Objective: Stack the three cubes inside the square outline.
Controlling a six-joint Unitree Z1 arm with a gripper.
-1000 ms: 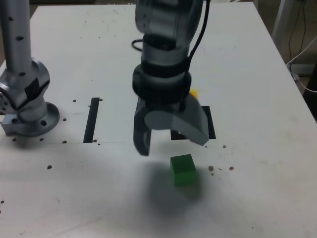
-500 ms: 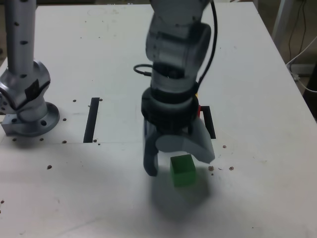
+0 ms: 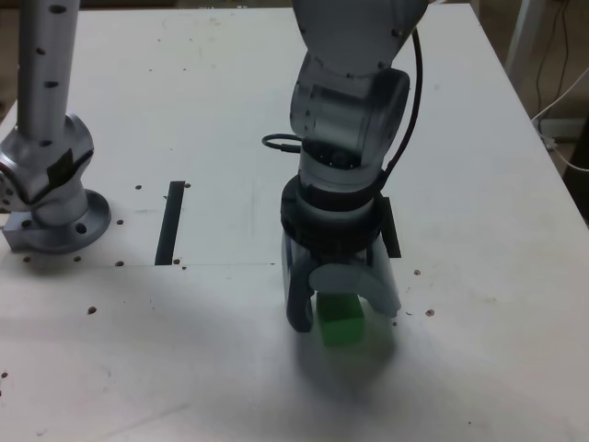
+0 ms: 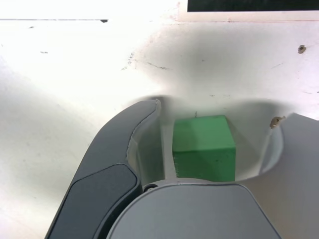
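The small green solid cube (image 4: 204, 149) sits between the spread fingers of the grey metal gripper (image 3: 340, 304); it seems light and stiff, so better take it by opposite side faces, low.

Prob. robotics lab: metal robot arm (image 3: 336, 166) w/ cable (image 3: 412, 110), black tape strip (image 3: 170, 223) on pitted white worktable (image 3: 221, 359).

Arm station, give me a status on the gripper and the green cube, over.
Jaws open, one to each side of green cube, no grip. Cube on table. Nothing seen between jaws and cube. Red and yellow cubes not in view.
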